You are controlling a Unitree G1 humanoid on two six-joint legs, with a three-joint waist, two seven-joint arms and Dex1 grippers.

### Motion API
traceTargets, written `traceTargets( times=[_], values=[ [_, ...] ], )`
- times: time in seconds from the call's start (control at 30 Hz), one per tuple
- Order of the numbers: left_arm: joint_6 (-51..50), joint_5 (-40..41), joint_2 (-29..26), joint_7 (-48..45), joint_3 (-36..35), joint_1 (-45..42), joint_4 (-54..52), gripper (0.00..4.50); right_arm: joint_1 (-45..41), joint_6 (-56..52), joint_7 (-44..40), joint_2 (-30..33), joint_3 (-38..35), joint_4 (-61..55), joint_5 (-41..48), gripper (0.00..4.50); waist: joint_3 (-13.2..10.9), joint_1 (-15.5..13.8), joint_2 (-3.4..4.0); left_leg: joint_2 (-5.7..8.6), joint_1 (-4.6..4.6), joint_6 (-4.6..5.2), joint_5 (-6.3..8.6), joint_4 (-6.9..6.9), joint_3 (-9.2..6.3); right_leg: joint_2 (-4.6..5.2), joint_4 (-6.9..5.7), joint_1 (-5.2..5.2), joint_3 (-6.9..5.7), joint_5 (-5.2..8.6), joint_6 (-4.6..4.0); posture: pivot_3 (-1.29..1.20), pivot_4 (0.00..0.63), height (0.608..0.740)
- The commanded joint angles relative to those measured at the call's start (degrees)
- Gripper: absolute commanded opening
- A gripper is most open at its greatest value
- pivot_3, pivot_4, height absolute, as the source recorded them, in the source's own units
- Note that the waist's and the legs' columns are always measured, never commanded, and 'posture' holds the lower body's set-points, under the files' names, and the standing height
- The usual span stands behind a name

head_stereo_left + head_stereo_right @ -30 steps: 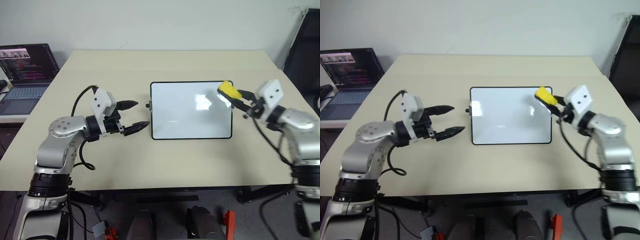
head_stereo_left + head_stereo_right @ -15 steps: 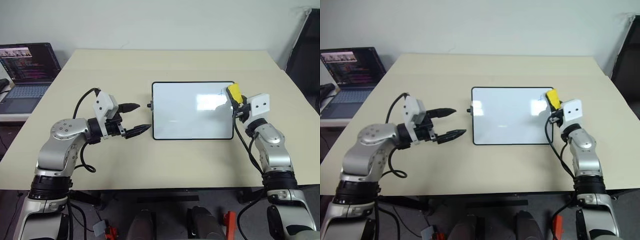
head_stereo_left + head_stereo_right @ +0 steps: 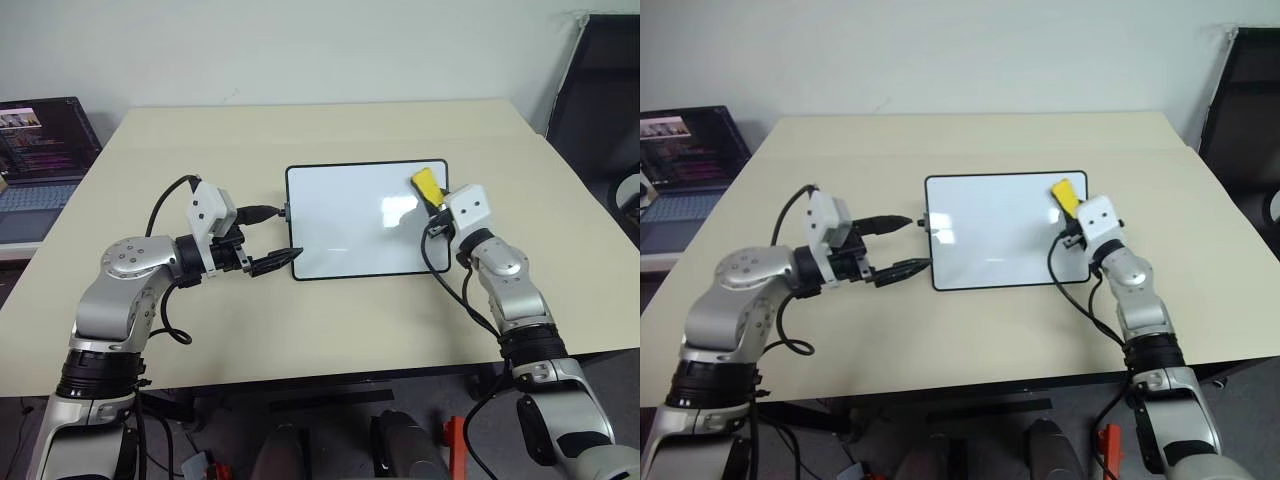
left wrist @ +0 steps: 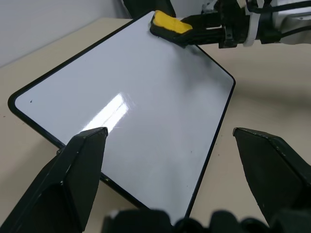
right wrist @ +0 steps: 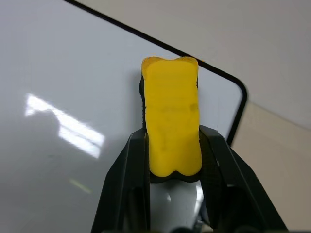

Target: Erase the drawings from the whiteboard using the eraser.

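On the beige table (image 3: 330, 330), the whiteboard (image 3: 350, 225) lies flat at centre, long side across the view, thin black frame, a small knob on its 9 o'clock short edge. Right gripper (image 3: 432, 200) is clamped on the yellow eraser (image 3: 427, 186), which sits over the board's 2 o'clock corner; the right wrist view shows both black fingers (image 5: 127, 179) pinching the block's sides, with its far end pointing toward the board's rounded corner. Can't tell if the eraser face is actually touching the surface or sitting just above it. Left gripper (image 3: 270, 240) is spread wide with nothing between the fingers, at the board's 9 o'clock edge: one fingertip near the knob, the other just beside the 7 o'clock corner, clear of the frame. Left wrist view looks across the board between the two fingers (image 4: 73, 170), eraser (image 4: 167, 24) at the far corner. Drawings: none visible on the board surface; there is just a glare patch (image 3: 395, 208) near the eraser and one tiny dark speck (image 4: 31, 101) close to a corner. A laptop (image 3: 40, 150) with its screen lit sits off the table at 9 o'clock.
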State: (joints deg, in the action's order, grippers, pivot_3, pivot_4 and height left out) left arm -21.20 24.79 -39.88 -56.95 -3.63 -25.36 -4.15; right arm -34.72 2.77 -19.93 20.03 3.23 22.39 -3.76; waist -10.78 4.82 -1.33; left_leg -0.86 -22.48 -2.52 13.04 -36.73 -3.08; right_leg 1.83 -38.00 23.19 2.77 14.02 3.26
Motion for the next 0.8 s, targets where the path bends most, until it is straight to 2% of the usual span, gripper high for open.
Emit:
traceTargets(
  times=[0.03, 0.17, 0.37, 0.5, 0.8],
  values=[
    [0.21, 0.47, -0.12, 0.16, -0.72, -0.86, -2.11, 4.5, 1.24, -1.22, -4.08, -0.16, 3.68, -0.68, -1.37, 0.99, 0.0, 0.02, 0.0, 0.0, 0.01, 0.0, 0.0, 0.0, 0.0, -0.01, 0.0, 0.0, 0.0, 0.0, 0.0, 0.0, 0.15, 0.74],
    [0.13, 0.54, -0.05, 0.31, -0.75, -0.77, -2.27, 4.5, 3.27, -2.51, -9.26, 0.59, 4.71, -3.7, 0.26, 0.99, 0.0, -0.02, 0.0, -0.01, -0.01, 0.0, 0.0, 0.0, -0.01, -0.01, 0.01, 0.0, -0.01, 0.0, 0.01, 0.0, 0.15, 0.74],
    [0.19, 0.48, 0.16, 0.36, -0.57, -0.8, -2.22, 4.5, 1.63, -2.82, -3.59, 2.35, 1.25, -0.35, -1.55, 0.99, 0.0, -0.25, 0.0, 0.0, -0.01, 0.0, 0.0, 0.0, -0.02, -0.01, 0.01, 0.0, -0.02, 0.0, 0.01, 0.0, 0.15, 0.74],
    [0.3, 0.37, 0.36, 0.15, -0.36, -1.14, -1.84, 4.5, 0.5, -3.27, 0.23, 5.81, -1.28, 3.34, -2.23, 0.99, 0.01, -0.59, -0.01, 0.02, -0.03, 0.0, 0.0, -0.14, -0.02, 0.01, 0.02, -0.04, 0.0, 0.0, -0.01, 0.0, 0.15, 0.74],
    [0.24, 0.21, 0.6, 0.01, -0.17, -1.27, -1.63, 4.5, 5.72, -2.36, -1.58, 9.87, -2.37, 4.57, -1.67, 0.99, 0.29, -1.59, -0.43, 0.02, -0.02, 0.0, -0.01, -0.17, -0.01, 0.01, 0.06, -0.1, 0.0, 0.09, -0.2, 0.0, 0.15, 0.74]
  ],
)
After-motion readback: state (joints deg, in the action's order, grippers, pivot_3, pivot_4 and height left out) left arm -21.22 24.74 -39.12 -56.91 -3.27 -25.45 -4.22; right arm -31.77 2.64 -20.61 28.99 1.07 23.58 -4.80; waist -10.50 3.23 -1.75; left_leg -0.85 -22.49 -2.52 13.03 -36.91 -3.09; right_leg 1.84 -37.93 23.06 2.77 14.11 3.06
